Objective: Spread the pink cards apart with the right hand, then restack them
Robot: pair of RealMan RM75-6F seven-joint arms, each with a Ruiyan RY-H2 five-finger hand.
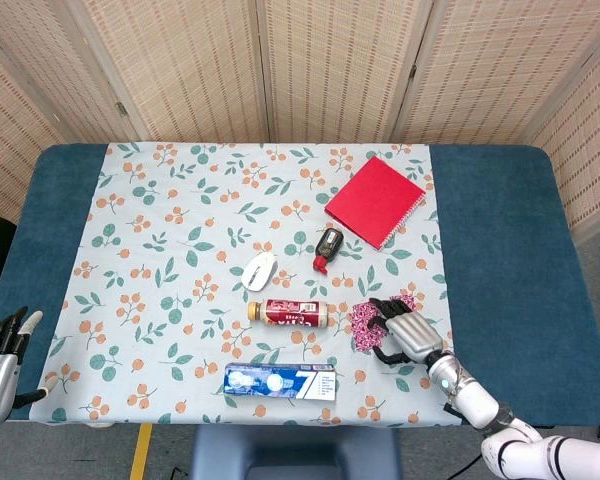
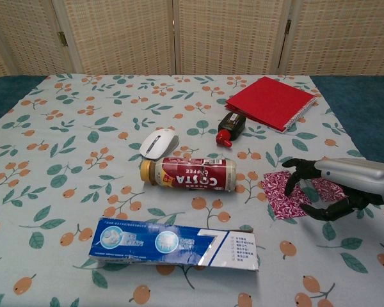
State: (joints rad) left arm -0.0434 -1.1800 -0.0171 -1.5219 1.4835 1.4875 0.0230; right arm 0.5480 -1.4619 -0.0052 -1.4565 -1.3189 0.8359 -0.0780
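Pink cards [image 2: 288,192]: lying flat on the tablecloth [image 2: 83,160], right of the coffee bottle [image 2: 189,174].
Right hand [image 2: 320,192]: you're arching spread fingers over them, gripping nothing.
Handling: likely thin, light, slippery; you're best pressing their top faces and sliding.

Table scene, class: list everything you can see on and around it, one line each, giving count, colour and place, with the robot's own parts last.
pink cards: at least two, pink patterned, side by side with a gap, front right of the cloth
notebook: one, red, spiral-bound, back right
small bottle: one, black with red cap, lying near the notebook
mouse: one, white, middle
coffee bottle: one, red label, on its side, centre
toothpaste box: one, blue and white, front
tablecloth: one, pale with orange and green print
right hand: one, black fingers, arched over the cards
left hand: one, front left corner, holding nothing
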